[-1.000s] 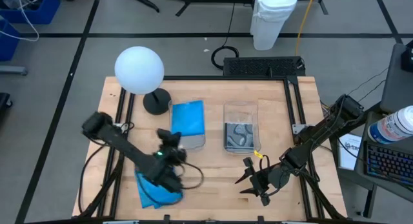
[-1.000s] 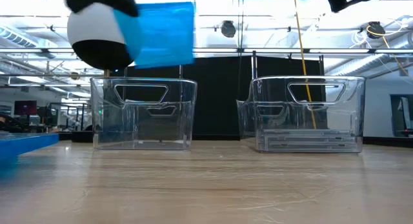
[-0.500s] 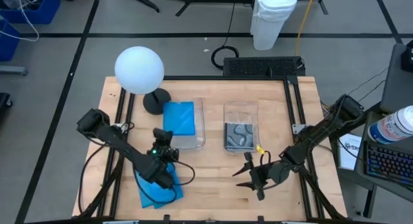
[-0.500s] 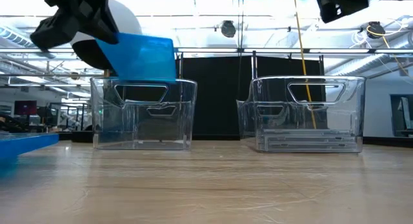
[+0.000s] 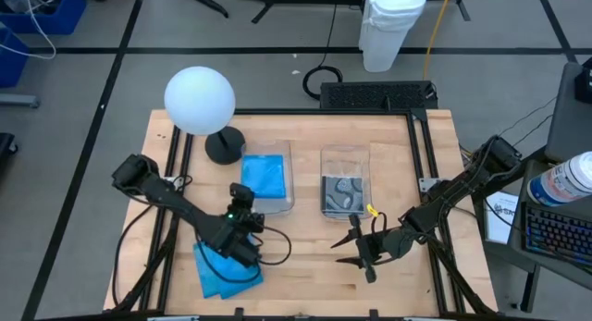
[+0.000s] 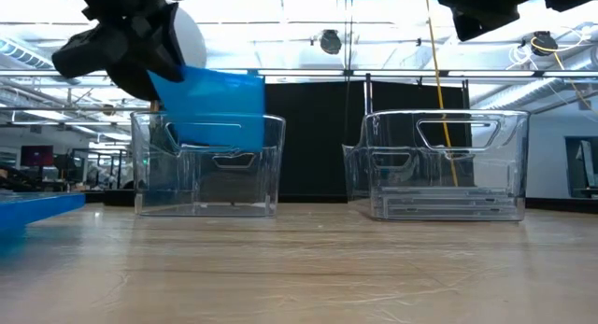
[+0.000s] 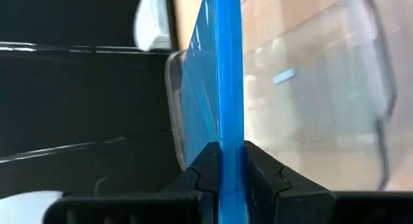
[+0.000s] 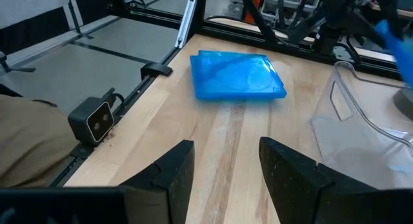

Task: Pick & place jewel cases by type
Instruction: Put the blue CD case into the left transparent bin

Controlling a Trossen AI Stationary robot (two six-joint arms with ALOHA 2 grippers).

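Behind two clear bins (image 5: 345,160), left fingers (image 7: 206,169) pinch a blue case (image 5: 263,176); right fingers (image 8: 168,172) gape.

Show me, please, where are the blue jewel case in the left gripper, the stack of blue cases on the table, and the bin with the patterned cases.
blue jewel case (image 6: 217,105): low view, middle of its flat face.
stack of blue cases (image 8: 237,75): right wrist view, top case's face.
bin with patterned cases (image 5: 345,159): high view, its bare clear floor.
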